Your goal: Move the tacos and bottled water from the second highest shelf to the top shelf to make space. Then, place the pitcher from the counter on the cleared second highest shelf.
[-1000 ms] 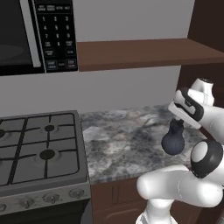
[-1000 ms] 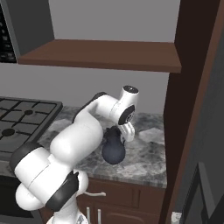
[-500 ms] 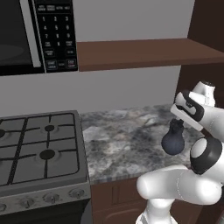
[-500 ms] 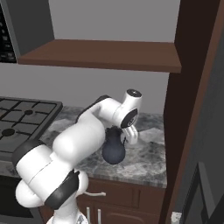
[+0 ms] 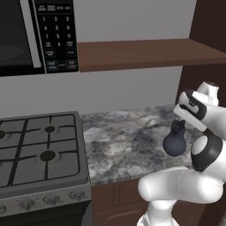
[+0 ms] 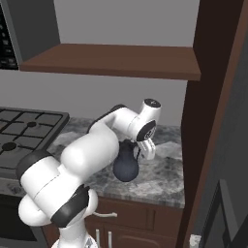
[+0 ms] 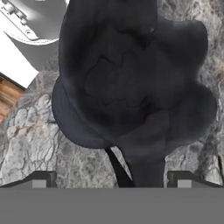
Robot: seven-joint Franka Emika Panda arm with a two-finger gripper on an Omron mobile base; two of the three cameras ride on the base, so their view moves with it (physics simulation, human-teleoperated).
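Pitcher [image 7: 131, 87] upright on counter [image 5: 119, 145] under spread end effector [image 7: 111, 179], seemingly untouched, near edge

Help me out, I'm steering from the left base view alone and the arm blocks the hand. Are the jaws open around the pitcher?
Observer: Open. In the hand view the gripper has a fingertip either side of the pitcher, not closed on it.
Operator: Is the pitcher lifted?
Observer: The right base view shows the pitcher standing on the counter.
Operator: What's to its right?
Observer: A tall dark brown panel borders the counter there.
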